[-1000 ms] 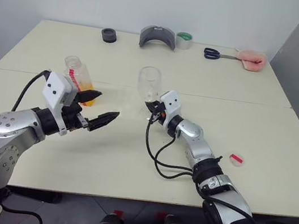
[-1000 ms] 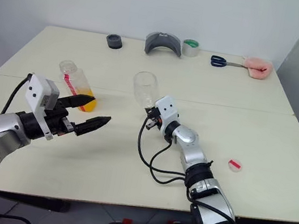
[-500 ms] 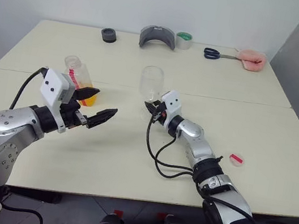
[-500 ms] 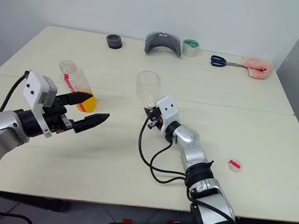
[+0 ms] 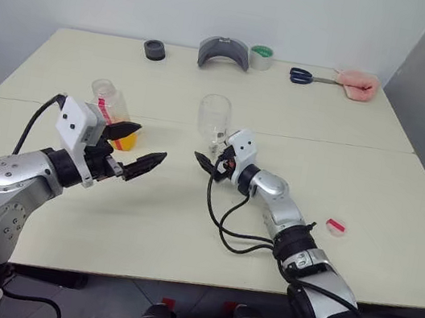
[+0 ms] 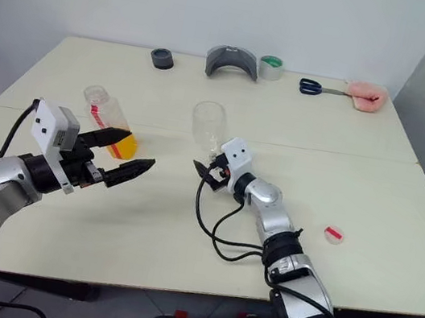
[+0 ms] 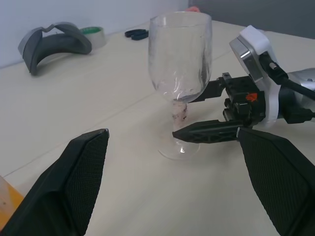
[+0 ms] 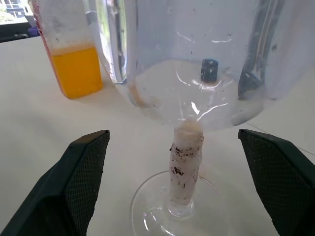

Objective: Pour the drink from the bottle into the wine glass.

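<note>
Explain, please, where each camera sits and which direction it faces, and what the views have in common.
Left and right eye views: on the head, looking forward and down over the table; both arms show, the left gripper open, the right gripper open at the wine glass.
Left wrist view: looks along its own fingers at the wine glass and the right gripper.
Right wrist view: looks along its own fingers at the glass's stem, the bottle behind.
Shared: the wine glass shows in all views.

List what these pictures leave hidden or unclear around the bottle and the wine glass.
- Bottle: its lower front is hidden by the left claw in the eye views; the right wrist view cuts off its top.
- Wine glass: the right wrist view cuts off its rim.
- Small red-marked disc: too small to identify.
</note>
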